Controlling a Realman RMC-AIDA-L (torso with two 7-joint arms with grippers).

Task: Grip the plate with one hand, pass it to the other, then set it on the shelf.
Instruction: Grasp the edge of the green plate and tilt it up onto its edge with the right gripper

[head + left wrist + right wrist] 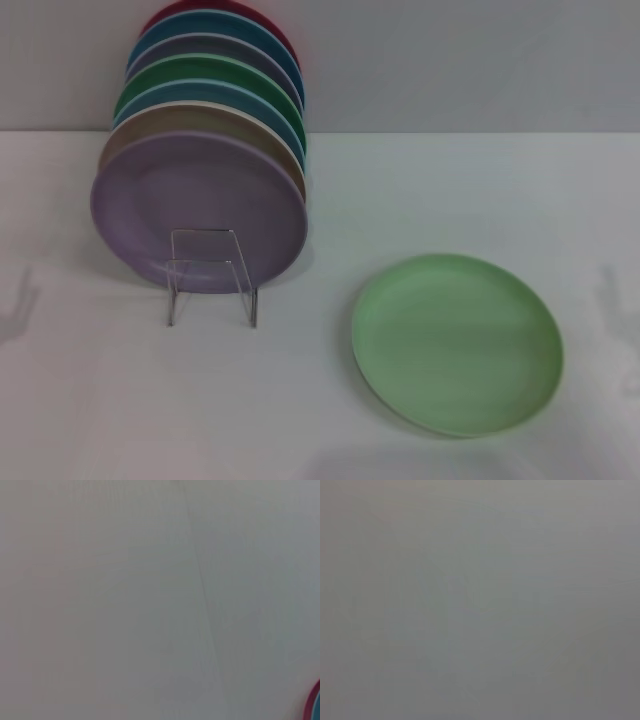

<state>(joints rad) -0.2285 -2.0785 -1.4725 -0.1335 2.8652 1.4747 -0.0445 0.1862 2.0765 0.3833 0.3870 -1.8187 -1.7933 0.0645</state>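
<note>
The plate (457, 344), a round, light mint-green matte piece with a shallow raised rim, is lying flat on the white table (300, 420), to the right of the shelf (212, 277) and apart from it. The shelf's thin wire loop is standing in front of a lavender plate (198, 205), with a row of other coloured plates (215, 95) standing upright behind that one. Neither gripper is showing in any view, so their finger states cannot be told. The left wrist view is showing only pale surface and a sliver of red-rimmed plate (315, 702); the right wrist view is showing plain grey.
</note>
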